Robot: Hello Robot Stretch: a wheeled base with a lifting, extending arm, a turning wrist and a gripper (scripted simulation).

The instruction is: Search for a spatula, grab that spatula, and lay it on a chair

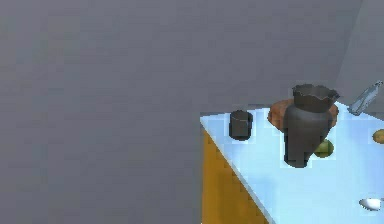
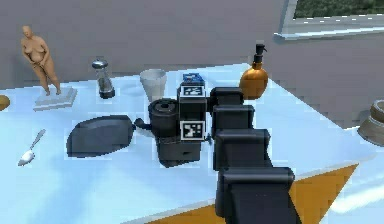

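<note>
Stretch's gripper (image 2: 146,125) sits over the pale tabletop (image 2: 120,185) in the arm side view. Its dark body is just left of the two white marker squares (image 2: 192,110), at the far end of the dark arm (image 2: 250,185), which rises from the bottom edge. A dark flat shape (image 2: 100,136) lies on the table right at the gripper's far end, so it cannot be told whether the gripper holds anything. That shape is broad, low and nearly black, with rounded corners and a short stub toward the gripper. It may be the spatula or a shallow pan; the render does not settle which.

From left to right in this view:
- A spoon (image 2: 30,148) lies near the left edge.
- A tan statue (image 2: 40,58) of a standing figure is on a pale base at the far left.
- A small mill-like shaker (image 2: 102,78) is beside it.
- A whitish cup (image 2: 153,80) follows.
- An orange pump bottle (image 2: 257,72) stands far behind the arm.
- A window (image 2: 335,15) is at the upper right.

In the forward view, a corner of a light-topped table with orange sides (image 1: 215,180) juts in from the right, against a grey wall (image 1: 120,80). On it stand a dark mug (image 1: 240,124) and a tall dark jug (image 1: 306,128). An orange dish (image 1: 279,112) is behind the jug and a yellow-green fruit (image 1: 324,149) is at its right. A clear bottle (image 1: 366,97) leans at the far right.
</note>
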